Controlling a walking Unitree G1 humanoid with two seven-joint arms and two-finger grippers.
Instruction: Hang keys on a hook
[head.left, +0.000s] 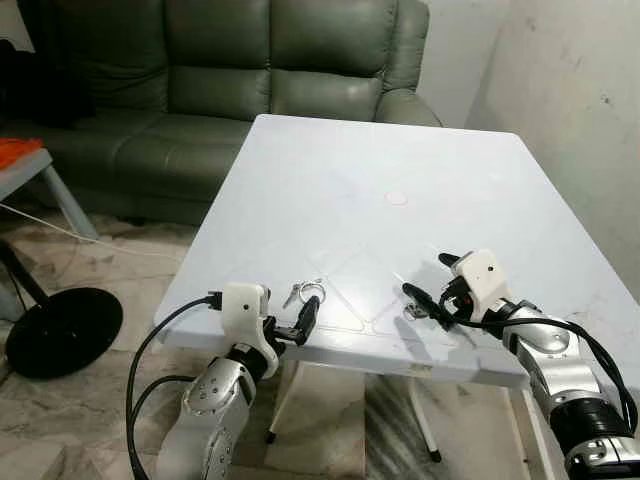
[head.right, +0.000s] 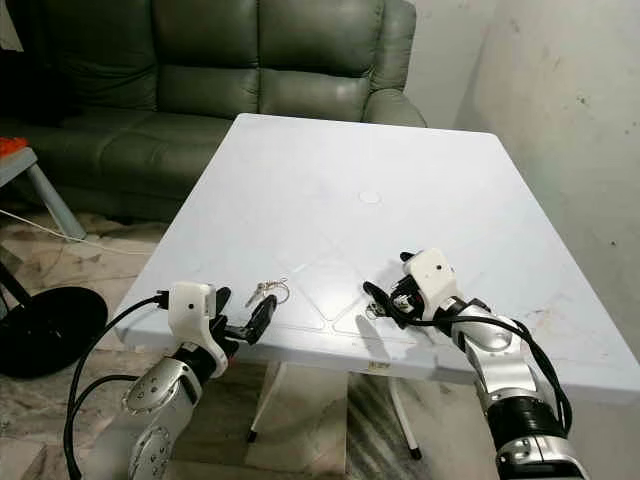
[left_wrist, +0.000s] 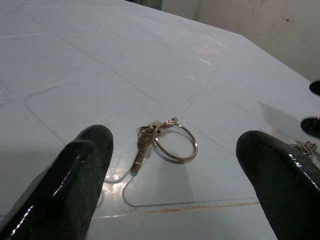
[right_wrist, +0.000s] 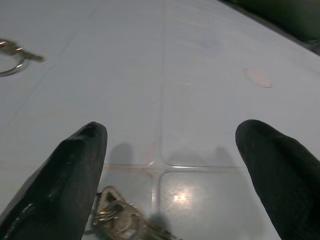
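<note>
Both black-fingered grippers, left (head.left: 300, 322) and right (head.left: 432, 290), spread wide, empty, beside silver ringed keys (head.left: 303, 292) on white plastic table (head.left: 400, 150).

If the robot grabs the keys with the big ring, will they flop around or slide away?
The keys hang loose on a thin ring, so they would probably dangle and swing. They lie flat on the smooth white table, so a nudge may well slide them. The open left pincer may struggle to get under them.

White table (head.left: 400, 150), two key bunches (head.left: 303, 293) (head.left: 412, 311)
</note>
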